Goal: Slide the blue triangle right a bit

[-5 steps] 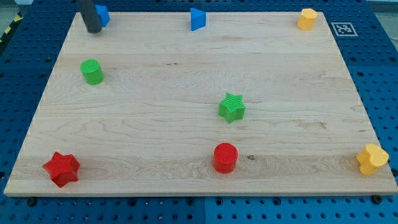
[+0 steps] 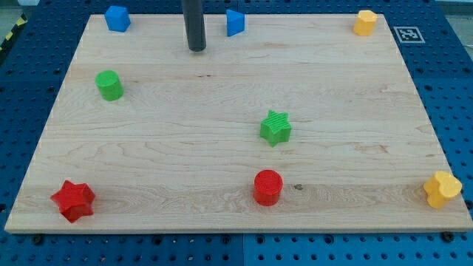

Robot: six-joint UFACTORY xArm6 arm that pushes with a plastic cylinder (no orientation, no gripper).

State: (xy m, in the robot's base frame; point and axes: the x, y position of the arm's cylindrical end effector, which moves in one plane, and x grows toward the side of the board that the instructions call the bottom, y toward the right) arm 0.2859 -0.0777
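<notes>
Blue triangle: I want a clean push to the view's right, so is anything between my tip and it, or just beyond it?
Nothing visible. My tip sits apart at the blue triangle's lower left; bare board follows until the yellow block.

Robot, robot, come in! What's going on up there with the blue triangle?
My tip down on the board, just left of the blue triangle, not touching. Triangle at top edge. Nothing between them. Path right clear.

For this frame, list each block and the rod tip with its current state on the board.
my tip: on the board, left of the blue triangle, apart
blue triangle: top edge, untouched
blue block: top-left corner
green cylinder: upright
green star: mid-board
red cylinder: upright
red star: bottom-left
</notes>
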